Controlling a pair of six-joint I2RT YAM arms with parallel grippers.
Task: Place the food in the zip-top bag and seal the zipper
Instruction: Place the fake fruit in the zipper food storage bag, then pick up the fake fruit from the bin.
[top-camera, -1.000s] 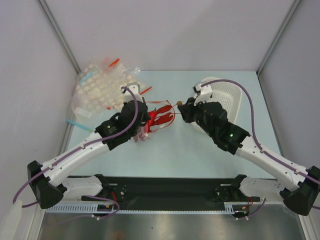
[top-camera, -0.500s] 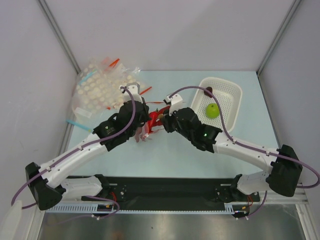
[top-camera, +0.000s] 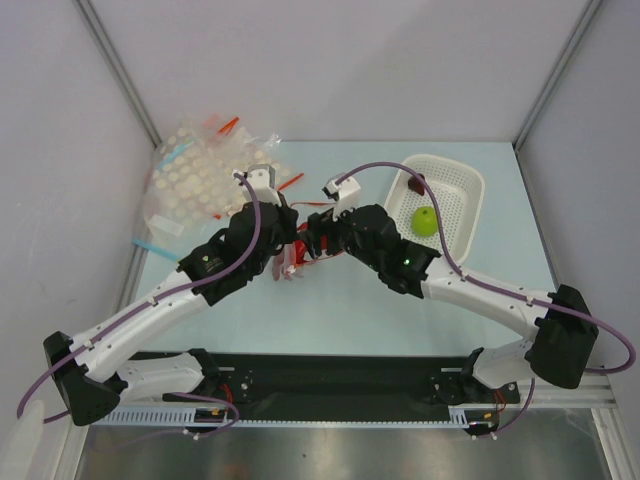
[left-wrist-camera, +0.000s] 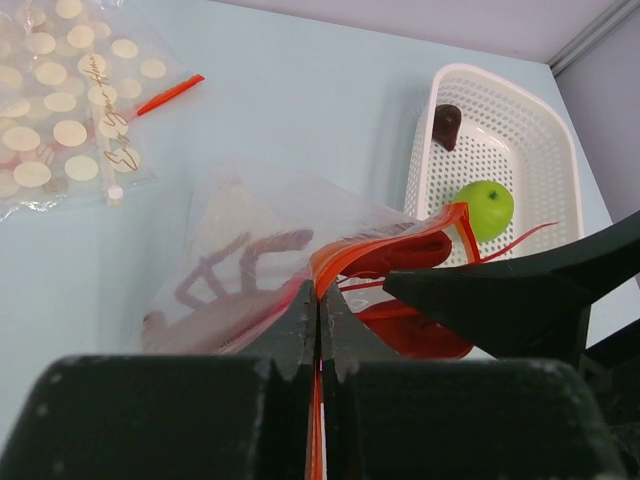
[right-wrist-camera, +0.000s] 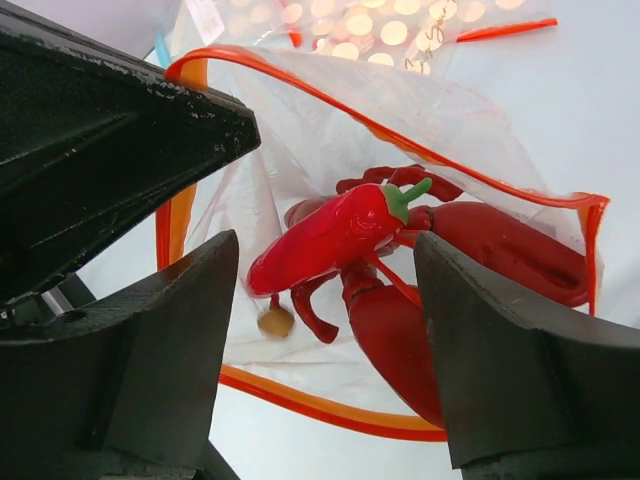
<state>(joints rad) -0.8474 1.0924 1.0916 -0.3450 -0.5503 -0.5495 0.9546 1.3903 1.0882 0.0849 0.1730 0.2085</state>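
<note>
Your left fingers (left-wrist-camera: 312, 320) pinch shut on the zipper (left-wrist-camera: 380, 247) of one bag (right-wrist-camera: 300, 130). Your right fingers (top-camera: 320, 240) stand wide apart, holding nothing. One lobster (right-wrist-camera: 480, 250) lies inside the bag, beside one pepper (right-wrist-camera: 330, 235).

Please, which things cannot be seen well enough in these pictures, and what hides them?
Right wrist view: part of the lobster lies behind a finger of the right gripper.
Top view: the zip-top bag is almost all covered by the left gripper and right gripper; its contents cannot be told there.
Left wrist view: the brown item in the basket is too small to identify; part of the lobster shows only blurred through plastic.
</note>
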